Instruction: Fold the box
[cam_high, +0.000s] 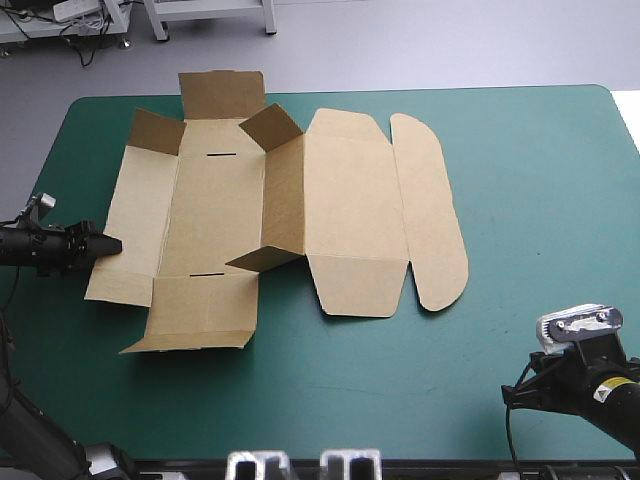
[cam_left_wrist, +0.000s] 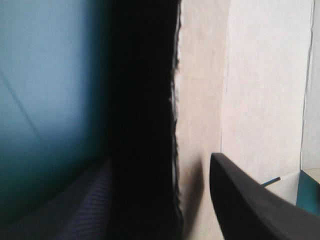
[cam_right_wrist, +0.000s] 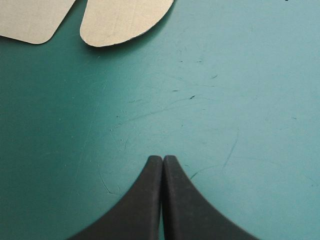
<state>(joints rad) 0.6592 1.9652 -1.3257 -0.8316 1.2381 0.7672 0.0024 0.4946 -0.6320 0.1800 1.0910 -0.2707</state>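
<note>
We see the table (cam_high: 520, 330) filling most of the high view, dressed from edge to edge in its teal-green cover (cam_right_wrist: 240, 75). The two far corners are rounded and the far edge runs straight between them. The left and right edges spread apart as they come toward the near side. The cover lies flat and looks even in colour from above. Close up at the near right, we find it marked with fine scratches (cam_right_wrist: 175, 102): thin dark lines, some long and curved, some short, with a few small dark flecks among them. At the left side the cover shows a dark slanting line across it
</note>
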